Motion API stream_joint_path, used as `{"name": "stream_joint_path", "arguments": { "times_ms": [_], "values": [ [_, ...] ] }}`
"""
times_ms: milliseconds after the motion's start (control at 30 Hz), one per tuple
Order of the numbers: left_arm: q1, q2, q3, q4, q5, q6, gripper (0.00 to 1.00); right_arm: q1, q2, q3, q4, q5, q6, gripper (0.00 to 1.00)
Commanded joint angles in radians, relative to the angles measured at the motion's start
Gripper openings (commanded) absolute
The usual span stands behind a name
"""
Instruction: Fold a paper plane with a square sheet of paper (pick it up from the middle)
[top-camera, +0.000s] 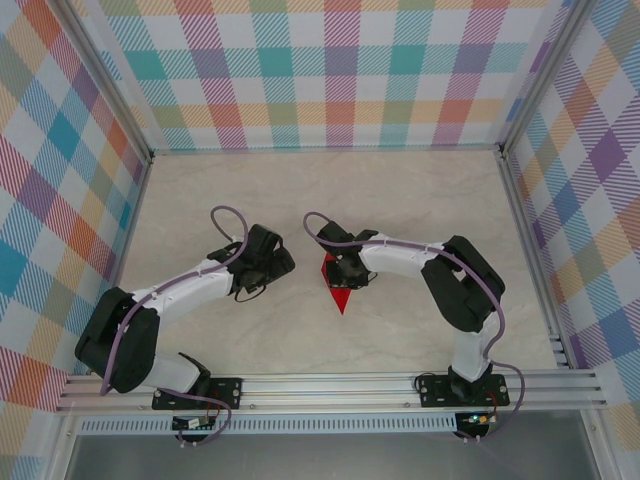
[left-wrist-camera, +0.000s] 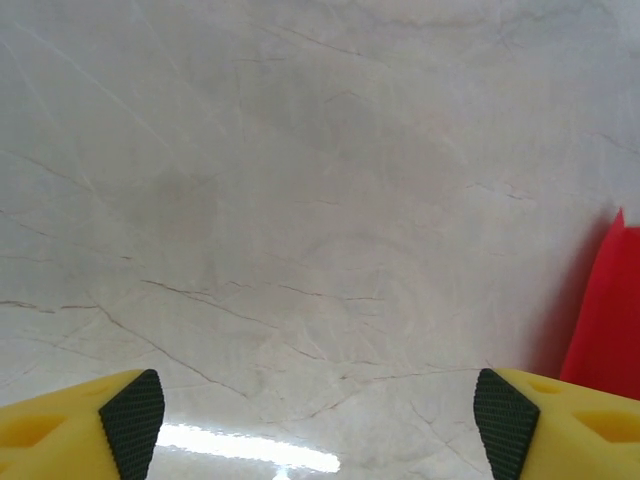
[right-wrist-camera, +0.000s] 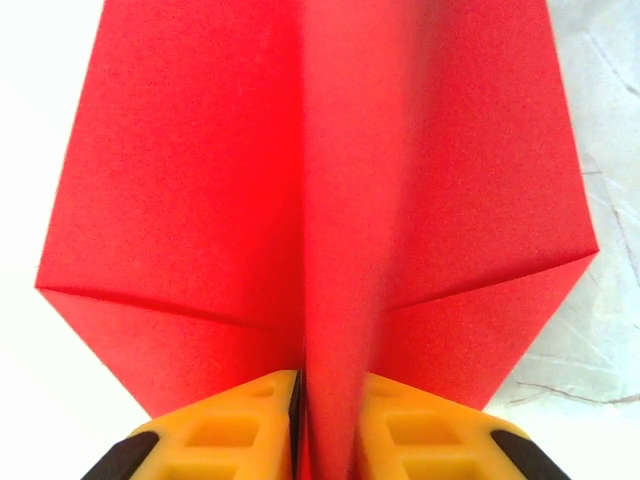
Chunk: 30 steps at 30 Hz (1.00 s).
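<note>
The paper plane, bright red and folded along a raised centre crease with two sloping wings, sat near the middle of the table; from above it showed as a narrow red shape with its point toward the near edge; whether it rested on the surface or hung just clear of it could not be told. The right gripper had its yellow fingers closing around the centre crease, not yet pinching the paper between them. The left gripper stood just beside the plane, on its left, jaws spread wide with nothing between them but bare marbled tabletop; the plane's red edge showed at that camera's right margin.
</note>
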Motion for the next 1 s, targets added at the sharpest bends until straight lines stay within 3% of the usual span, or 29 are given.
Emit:
{"name": "stream_joint_path", "arguments": {
  "times_ms": [0,500,967],
  "values": [
    [0.019,-0.02,-0.016,-0.048,-0.042,-0.008,0.89,0.014,0.046,0.011,-0.042,0.027,0.033,0.16],
    [0.036,-0.01,-0.013,-0.073,-0.033,-0.003,0.97,0.025,0.023,0.089,-0.149,0.094,0.063,0.08],
    [0.036,0.003,-0.009,-0.077,-0.025,0.002,1.0,0.025,0.111,0.098,-0.137,0.068,0.065,0.1]
  ]
}}
